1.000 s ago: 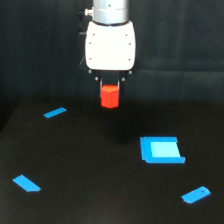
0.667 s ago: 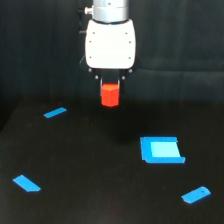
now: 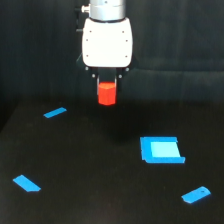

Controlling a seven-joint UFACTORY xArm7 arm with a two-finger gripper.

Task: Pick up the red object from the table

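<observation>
Little has been changed since a second ago: the red object is still held in the pincer, clear above the bench.
One flat blue-edged square and three flat blue pieces are counted, all well apart, the bench middle left free.

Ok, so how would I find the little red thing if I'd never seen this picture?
Start at the big white robot arm hanging above the dark black table. Look straight below it at the gripper: the small red-orange block sits between its dark fingers. It is the only red thing; everything else is blue and lies on the table, like the flat blue-edged square and the thin blue strips.
</observation>
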